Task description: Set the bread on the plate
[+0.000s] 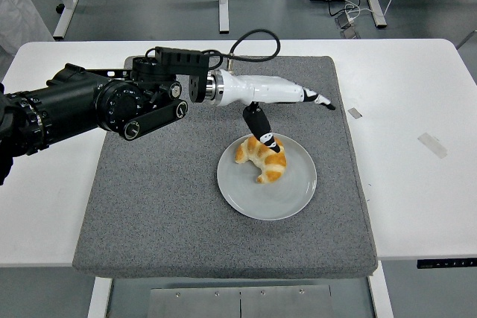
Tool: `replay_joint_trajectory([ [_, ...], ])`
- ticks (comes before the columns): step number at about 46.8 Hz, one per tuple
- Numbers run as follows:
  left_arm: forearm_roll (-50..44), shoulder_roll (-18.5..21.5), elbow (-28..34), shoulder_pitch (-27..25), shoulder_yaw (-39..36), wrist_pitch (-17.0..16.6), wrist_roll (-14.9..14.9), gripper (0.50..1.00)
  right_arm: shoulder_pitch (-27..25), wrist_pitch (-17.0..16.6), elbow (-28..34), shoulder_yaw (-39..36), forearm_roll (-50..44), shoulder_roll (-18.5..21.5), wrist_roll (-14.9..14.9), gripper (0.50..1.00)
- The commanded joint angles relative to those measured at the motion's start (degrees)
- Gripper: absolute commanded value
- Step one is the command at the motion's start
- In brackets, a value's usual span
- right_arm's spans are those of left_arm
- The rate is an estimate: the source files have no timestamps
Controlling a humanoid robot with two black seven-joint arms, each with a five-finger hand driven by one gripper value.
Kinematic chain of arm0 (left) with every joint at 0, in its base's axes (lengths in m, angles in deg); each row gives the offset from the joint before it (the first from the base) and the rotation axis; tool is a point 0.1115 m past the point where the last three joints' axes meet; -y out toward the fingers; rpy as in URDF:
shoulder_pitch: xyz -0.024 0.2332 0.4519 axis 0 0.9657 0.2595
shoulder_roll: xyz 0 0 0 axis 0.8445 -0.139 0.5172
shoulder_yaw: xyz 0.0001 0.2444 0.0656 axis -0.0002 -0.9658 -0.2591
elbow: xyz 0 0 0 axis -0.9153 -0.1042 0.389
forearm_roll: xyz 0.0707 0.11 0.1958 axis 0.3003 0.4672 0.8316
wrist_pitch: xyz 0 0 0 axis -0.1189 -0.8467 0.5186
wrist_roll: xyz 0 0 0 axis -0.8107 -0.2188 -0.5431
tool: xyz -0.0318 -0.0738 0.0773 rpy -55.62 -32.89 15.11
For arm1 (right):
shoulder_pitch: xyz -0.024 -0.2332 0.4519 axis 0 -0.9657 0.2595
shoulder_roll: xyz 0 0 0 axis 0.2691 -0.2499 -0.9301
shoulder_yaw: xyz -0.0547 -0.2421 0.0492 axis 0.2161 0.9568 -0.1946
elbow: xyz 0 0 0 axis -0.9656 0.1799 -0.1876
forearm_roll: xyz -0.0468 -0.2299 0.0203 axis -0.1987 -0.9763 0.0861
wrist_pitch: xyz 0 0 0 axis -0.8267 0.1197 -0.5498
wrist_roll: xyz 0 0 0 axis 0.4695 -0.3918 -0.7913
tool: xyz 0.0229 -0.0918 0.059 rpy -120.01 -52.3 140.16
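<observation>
A golden croissant (261, 160) lies on the grey-white round plate (291, 195), toward its upper left part. My left hand (287, 106) hovers just above and behind the plate, white with black fingertips. Its fingers (317, 99) stretch out flat to the right and the thumb (261, 128) points down toward the croissant's top. The hand is open and holds nothing. The black left arm (89, 109) comes in from the left edge. No right arm shows.
The plate rests on a grey foam mat (164, 206) that covers the middle of the white table (417, 191). Two bits of tape (432, 144) lie on the table to the right. A black cable (253, 42) loops up from the wrist.
</observation>
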Motion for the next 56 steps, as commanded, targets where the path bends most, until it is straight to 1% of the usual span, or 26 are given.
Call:
replay_joint_trajectory([
  [1,-4.51,0.0,-0.34,-1.09,1.91,0.08,0.0,0.977,0.0,0.0,0.0,0.0,0.0,0.0,0.0,1.0],
  [6,-14.17,0.0,-3.59,-2.76,4.37,0.25,0.0,0.981,0.0,0.0,0.0,0.0,0.0,0.0,0.0,1.0],
  [12,-29.37,0.7,-7.19,-2.76,7.19,0.69,0.0,0.992,0.0,0.0,0.0,0.0,0.0,0.0,0.0,1.0],
  [19,-44.5,4.13,-7.64,-1.09,11.23,0.78,-4.85,0.996,0.0,0.0,0.0,0.0,0.0,0.0,0.0,1.0],
  [25,-53.29,5.97,-7.81,3.47,18.6,0.34,-9.07,0.998,-0.09,0.0,0.0,0.09,-0.09,0.0,0.0,1.0],
  [29,-56.55,6.5,-7.9,7.69,25.37,-0.54,-12.5,0.998,-0.09,0.0,0.0,0.09,0.0,0.0,0.0,1.0],
  [32,-58.05,6.42,-8.08,10.94,31.78,-2.81,-14.52,0.998,-0.18,0.0,0.0,0.09,0.0,0.0,0.0,1.0],
  [36,-59.28,6.24,-8.16,15.77,40.83,-5.81,-16.02,0.998,-0.27,0.0,0.0,0.09,0.0,0.0,0.0,1.0],
  [39,-59.54,5.71,-8.16,19.29,47.69,-6.95,-16.28,0.998,-0.35,0.0,0.0,0.09,-0.09,0.0,0.0,1.0],
  [43,-59.63,4.84,-8.16,23.6,56.21,-7.13,-16.28,0.998,-0.35,0.0,0.0,0.09,0.0,0.0,0.09,1.0],
  [47,-59.63,3.69,-8.16,26.59,62.99,-7.04,-16.28,0.996,-0.35,0.0,0.0,0.09,-0.09,0.0,0.0,1.0],
  [53,-60.42,2.37,-8.16,29.84,70.37,-6.96,-16.28,0.996,-0.35,0.0,-0.09,0.09,-0.09,0.0,0.0,1.0],
  [56,-62.0,2.02,-8.16,30.9,71.7,-6.96,-16.28,0.996,-0.35,0.0,-0.09,0.09,-0.09,0.0,0.0,1.0],
])
